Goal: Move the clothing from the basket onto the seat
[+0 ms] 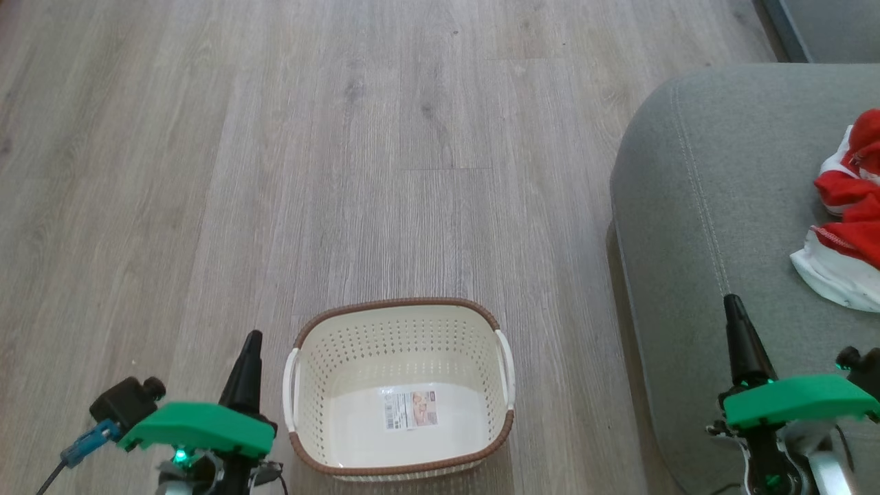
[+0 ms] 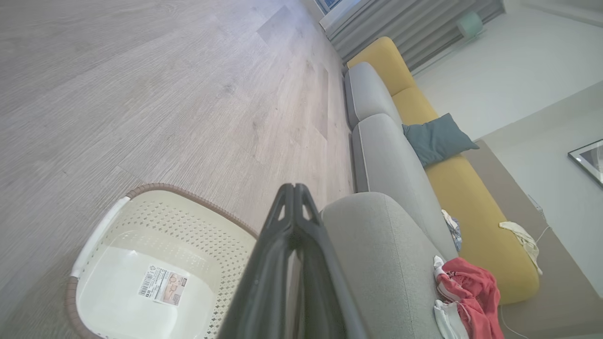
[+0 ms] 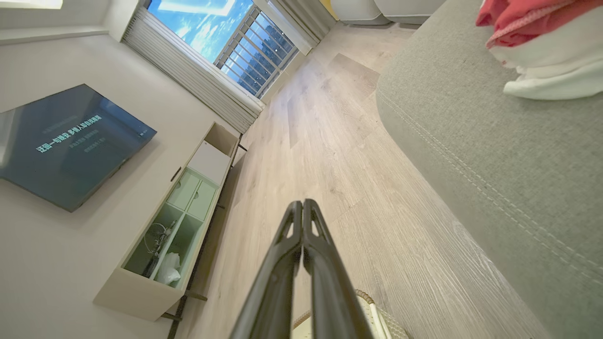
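Head view: cream perforated basket (image 1: 399, 344) with a brown braided rim, standing near centre on the pale wood floor (image 1: 275, 172), bare bottom carrying a paper label (image 1: 411, 408). To its right, apart from it, rounded corner of the grey-green seat (image 1: 687, 240) with pale double stitching. On the seat's far right part, red-and-white clothing (image 1: 849, 213), crumpled in a heap and cut off by the right edge; lies wholly on the cushion, well apart from the basket. At near left, left gripper (image 1: 253, 338), just beside the basket's left handle (image 1: 290, 381), fingers pressed together, pointing far, gripping nothing. At near right, right gripper (image 1: 732, 302), over the seat's near part, fingers likewise closed tight on nothing, near the clothing but not touching it.

Left wrist view: closed fingers over the basket's rim, with the seat and clothing to the right, and a yellow sofa back (image 2: 471, 188) and teal cushion (image 2: 435, 139) farther off.

Right wrist view: closed fingertips above the floor, with a wall-mounted screen (image 3: 66, 146), low cabinet (image 3: 174, 226) and window (image 3: 221, 33) beyond.
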Tool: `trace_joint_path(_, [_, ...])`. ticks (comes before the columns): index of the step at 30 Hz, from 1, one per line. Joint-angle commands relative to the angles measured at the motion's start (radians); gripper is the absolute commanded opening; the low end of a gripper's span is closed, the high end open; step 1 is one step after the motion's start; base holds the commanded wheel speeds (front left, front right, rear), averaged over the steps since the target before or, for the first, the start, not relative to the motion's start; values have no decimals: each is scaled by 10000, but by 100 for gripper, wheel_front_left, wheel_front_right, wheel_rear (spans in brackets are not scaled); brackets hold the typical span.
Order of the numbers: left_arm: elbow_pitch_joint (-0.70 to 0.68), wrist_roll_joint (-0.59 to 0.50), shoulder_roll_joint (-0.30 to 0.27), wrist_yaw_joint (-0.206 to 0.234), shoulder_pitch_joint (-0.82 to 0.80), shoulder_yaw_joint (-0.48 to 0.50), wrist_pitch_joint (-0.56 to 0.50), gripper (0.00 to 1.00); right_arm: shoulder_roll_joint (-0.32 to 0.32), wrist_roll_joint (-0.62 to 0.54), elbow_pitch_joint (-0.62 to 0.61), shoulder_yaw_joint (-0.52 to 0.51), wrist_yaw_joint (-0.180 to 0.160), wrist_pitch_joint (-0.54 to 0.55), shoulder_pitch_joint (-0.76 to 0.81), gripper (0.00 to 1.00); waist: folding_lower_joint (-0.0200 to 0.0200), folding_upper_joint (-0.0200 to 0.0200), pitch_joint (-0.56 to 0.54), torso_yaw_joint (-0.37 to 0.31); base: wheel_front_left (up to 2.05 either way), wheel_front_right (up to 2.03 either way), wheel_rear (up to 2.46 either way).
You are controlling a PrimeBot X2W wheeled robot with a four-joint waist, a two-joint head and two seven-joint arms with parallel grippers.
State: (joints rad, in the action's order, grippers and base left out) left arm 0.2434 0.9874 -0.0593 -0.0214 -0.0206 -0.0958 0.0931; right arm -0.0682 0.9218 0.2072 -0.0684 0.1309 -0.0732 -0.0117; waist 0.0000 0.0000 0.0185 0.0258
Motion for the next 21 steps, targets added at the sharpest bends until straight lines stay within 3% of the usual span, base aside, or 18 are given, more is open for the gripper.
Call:
trace_joint_path(1, [-260,333,-131,-102,-543,304,-82,0,-16,365,-253,12,-1,92,-543,0,0,0,-5,-8,0,0,0])
trace_joint_path(21, [-175,2341,-143,-424,-641,771,-633,0,32,2495,-50,-121,-1,653,-677,0,0,0,-53,-89,0,0,0])
